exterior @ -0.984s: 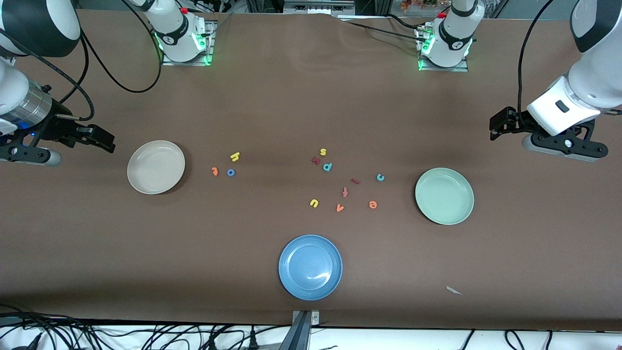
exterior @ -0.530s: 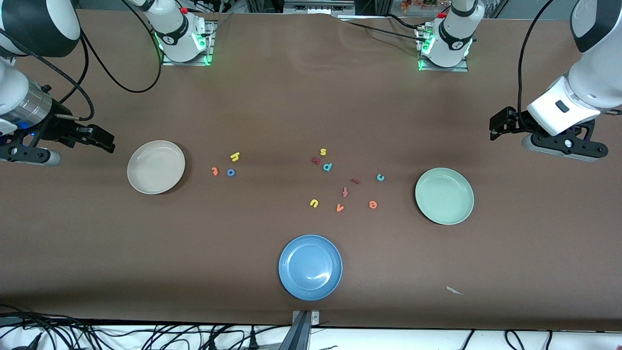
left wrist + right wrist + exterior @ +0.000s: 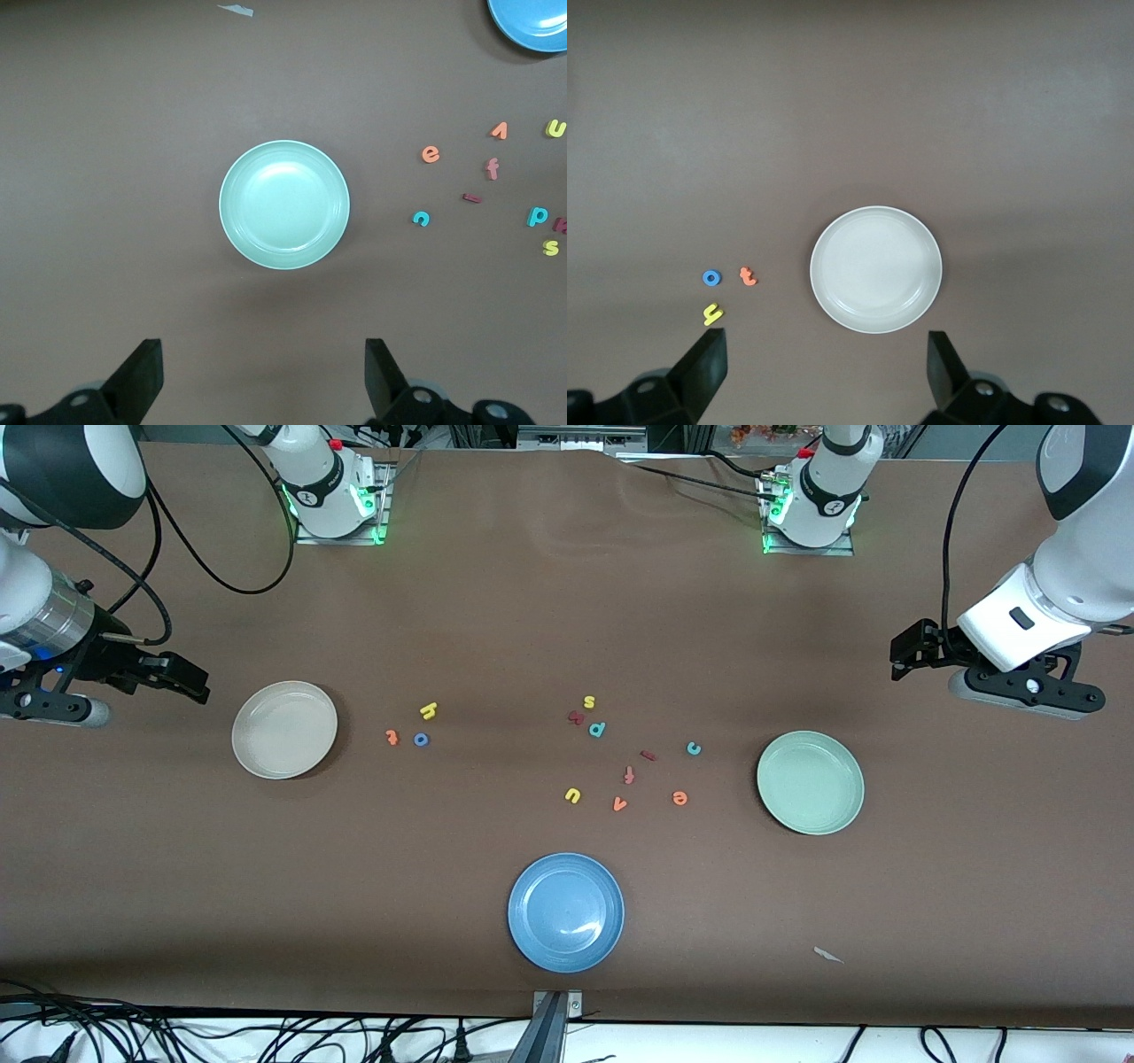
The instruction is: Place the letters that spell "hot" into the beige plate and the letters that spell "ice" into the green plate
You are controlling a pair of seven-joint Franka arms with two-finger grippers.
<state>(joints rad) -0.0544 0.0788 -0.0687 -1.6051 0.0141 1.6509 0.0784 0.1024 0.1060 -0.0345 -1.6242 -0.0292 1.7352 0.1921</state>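
The beige plate [image 3: 284, 730] lies empty toward the right arm's end, with yellow "h" [image 3: 429, 709], orange "t" [image 3: 392, 737] and blue "o" [image 3: 421, 739] beside it on the table. The green plate [image 3: 810, 782] lies empty toward the left arm's end. Teal "c" [image 3: 694, 748], dark red "i" [image 3: 648, 755] and orange "e" [image 3: 679, 798] lie beside it. My right gripper [image 3: 190, 679] hangs open above the table next to the beige plate [image 3: 876, 269]. My left gripper [image 3: 897, 660] hangs open next to the green plate [image 3: 284, 204]. Both hold nothing.
A blue plate [image 3: 566, 911] sits nearest the front camera, mid-table. Other letters lie in the middle: yellow "s" [image 3: 589, 701], teal "p" [image 3: 597, 729], a reddish "f" [image 3: 629, 775], yellow "u" [image 3: 572, 794], orange "v" [image 3: 619, 804]. A small white scrap [image 3: 828, 955] lies near the front edge.
The left arm has shifted very slightly. Plates, letters and the right arm have not moved.
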